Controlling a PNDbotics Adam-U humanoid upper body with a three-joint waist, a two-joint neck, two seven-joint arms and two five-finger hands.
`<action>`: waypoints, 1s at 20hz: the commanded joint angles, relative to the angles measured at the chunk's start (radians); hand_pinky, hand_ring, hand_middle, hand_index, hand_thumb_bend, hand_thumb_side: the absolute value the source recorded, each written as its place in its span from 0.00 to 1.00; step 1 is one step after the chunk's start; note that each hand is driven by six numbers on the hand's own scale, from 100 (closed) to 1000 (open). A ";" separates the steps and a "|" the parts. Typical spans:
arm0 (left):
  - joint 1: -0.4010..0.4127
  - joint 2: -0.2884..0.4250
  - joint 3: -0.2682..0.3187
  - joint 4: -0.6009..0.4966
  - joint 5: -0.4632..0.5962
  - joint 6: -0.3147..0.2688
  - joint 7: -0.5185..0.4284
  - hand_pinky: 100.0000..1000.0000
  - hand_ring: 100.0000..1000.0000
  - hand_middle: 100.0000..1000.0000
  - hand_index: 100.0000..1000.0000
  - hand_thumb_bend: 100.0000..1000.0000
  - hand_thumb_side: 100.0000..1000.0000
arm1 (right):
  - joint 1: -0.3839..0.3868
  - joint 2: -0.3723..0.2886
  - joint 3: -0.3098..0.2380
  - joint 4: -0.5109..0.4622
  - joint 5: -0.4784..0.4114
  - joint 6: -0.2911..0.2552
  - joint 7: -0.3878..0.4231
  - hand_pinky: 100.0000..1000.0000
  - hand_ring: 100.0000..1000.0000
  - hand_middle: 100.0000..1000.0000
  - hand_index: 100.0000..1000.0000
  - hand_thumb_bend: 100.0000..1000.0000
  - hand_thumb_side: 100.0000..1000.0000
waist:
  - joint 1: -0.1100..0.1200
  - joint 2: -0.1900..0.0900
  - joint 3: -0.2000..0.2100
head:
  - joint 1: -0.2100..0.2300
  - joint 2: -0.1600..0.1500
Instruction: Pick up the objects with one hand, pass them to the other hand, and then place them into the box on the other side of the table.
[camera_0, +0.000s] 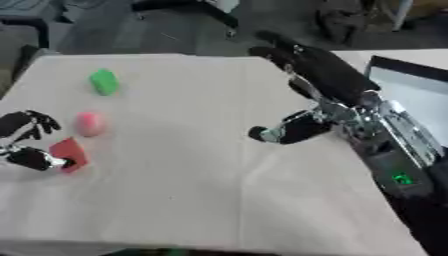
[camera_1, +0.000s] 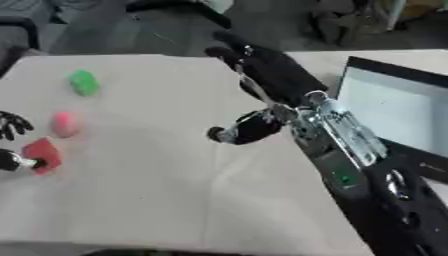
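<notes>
1. Left hand (camera_0: 26, 137) at the table's (camera_0: 201, 200) left edge, thumb and fingers open at a red block (camera_0: 70, 154).
2. Pink object (camera_0: 89, 123) and green object (camera_0: 104, 82) lie beyond it, apart.
3. Right hand (camera_0: 293, 129) over mid-table, fingers extended, holding nothing.
4. Box (camera_1: 398, 107) at right.

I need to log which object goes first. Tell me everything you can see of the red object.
The red object is a small, flat-sided block, matte red, lying tilted on the beige cloth near the table's left edge, just below the pink object. The left hand is at it, thumb tip in front of its left side. It has not left the cloth.
</notes>
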 joint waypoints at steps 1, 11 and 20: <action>-0.021 0.019 -0.001 0.013 -0.009 -0.003 -0.017 0.58 0.53 0.55 0.71 0.58 0.31 | -0.016 0.002 -0.006 -0.016 -0.007 0.003 -0.002 0.73 0.80 1.00 0.94 0.60 0.26 | -0.001 -0.017 0.000 | 0.003 -0.002; -0.022 0.022 0.013 -0.003 0.062 -0.009 -0.042 0.49 0.40 0.40 0.53 0.12 0.00 | -0.020 0.001 -0.004 -0.013 -0.003 0.010 -0.001 0.73 0.79 1.00 0.94 0.59 0.26 | -0.003 -0.017 0.002 | 0.004 -0.002; -0.121 0.062 -0.067 -0.250 0.925 -0.113 -0.234 0.45 0.38 0.37 0.49 0.10 0.15 | -0.066 -0.003 0.030 -0.046 0.088 -0.059 0.075 0.83 0.83 1.00 0.94 0.49 0.26 | -0.003 -0.023 -0.002 | -0.020 -0.002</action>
